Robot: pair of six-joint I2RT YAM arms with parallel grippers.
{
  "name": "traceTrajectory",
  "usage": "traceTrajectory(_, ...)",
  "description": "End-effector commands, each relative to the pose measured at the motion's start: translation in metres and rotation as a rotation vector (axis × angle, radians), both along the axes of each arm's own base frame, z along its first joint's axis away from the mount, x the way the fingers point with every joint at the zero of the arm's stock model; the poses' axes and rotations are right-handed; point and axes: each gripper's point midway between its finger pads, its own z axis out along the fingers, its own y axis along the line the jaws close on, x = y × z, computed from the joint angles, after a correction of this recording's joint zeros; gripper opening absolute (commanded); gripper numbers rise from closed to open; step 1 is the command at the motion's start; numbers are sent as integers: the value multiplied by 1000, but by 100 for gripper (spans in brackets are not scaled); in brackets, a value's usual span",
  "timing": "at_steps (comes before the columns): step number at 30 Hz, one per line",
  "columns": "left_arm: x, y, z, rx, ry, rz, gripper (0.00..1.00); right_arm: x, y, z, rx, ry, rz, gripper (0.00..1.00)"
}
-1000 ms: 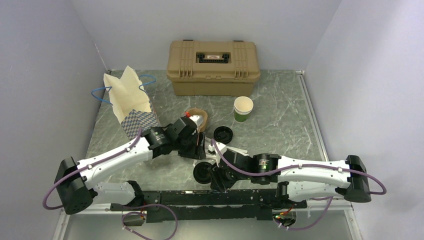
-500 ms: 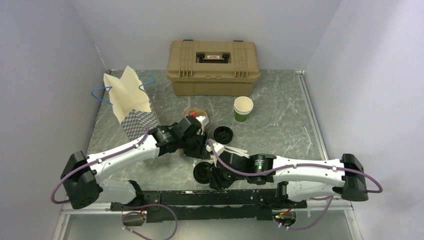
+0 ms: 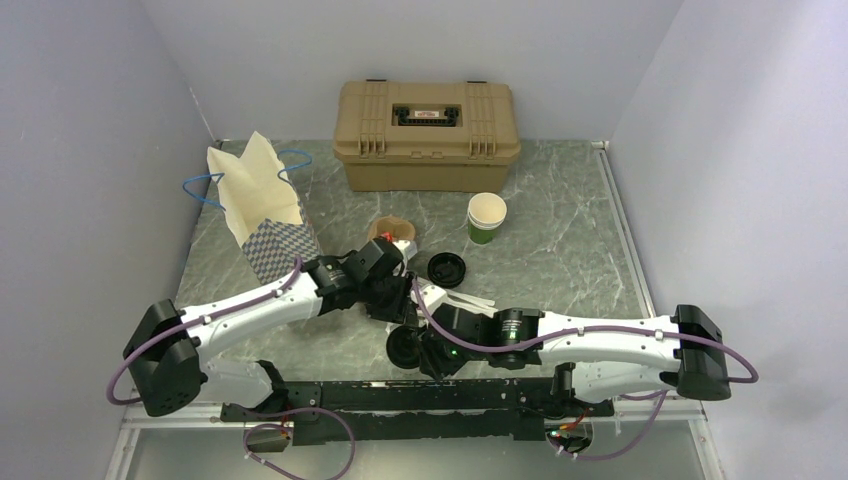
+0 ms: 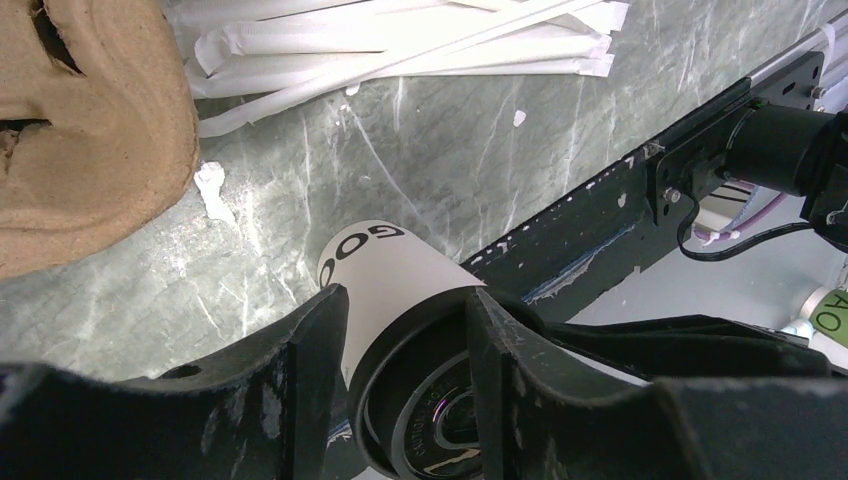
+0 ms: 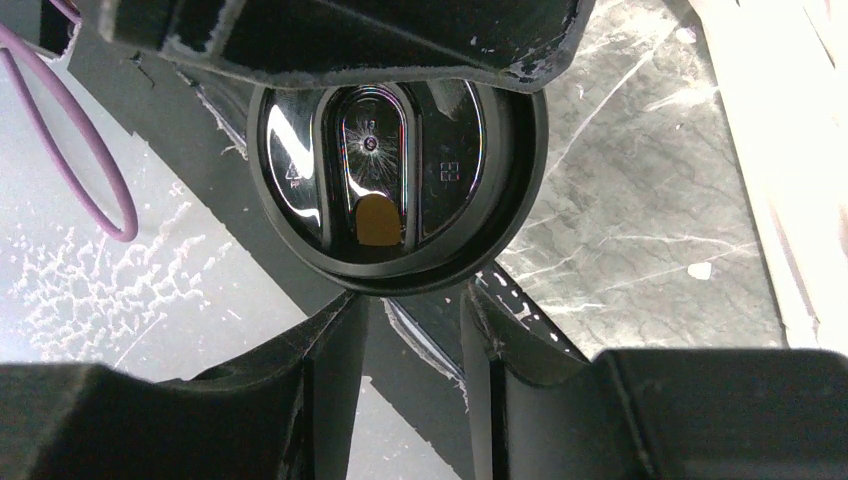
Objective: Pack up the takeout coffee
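Black plastic is capping the takeout coffee (image 4: 385,275), which is sitting below the fingertips of the left claw (image 4: 405,300). One finger is reaching over the black lid (image 5: 440,170). The right claw (image 5: 407,300) is partly open, its fingertips right at that lid's rim with nothing between them. Wrapped straws (image 4: 400,40) are lying beyond the left claw.

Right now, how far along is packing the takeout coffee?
Done: the takeout coffee is lidded, and it stands upright. In hand: the left gripper is at its lid, grip unclear; the right gripper is partly open at the lid. Left: lifting it into the open paper bag.
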Motion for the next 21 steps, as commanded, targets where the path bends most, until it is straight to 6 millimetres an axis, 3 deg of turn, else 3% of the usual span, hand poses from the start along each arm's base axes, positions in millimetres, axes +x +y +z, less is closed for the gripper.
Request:
traceTrajectory(1,-5,6,0,-8,7,8,52,10,12,14,47,-34,-39,42)
traceTrajectory(21,-9,35,6,46,-19,92,53,28,13,23,45,-77,-107,42)
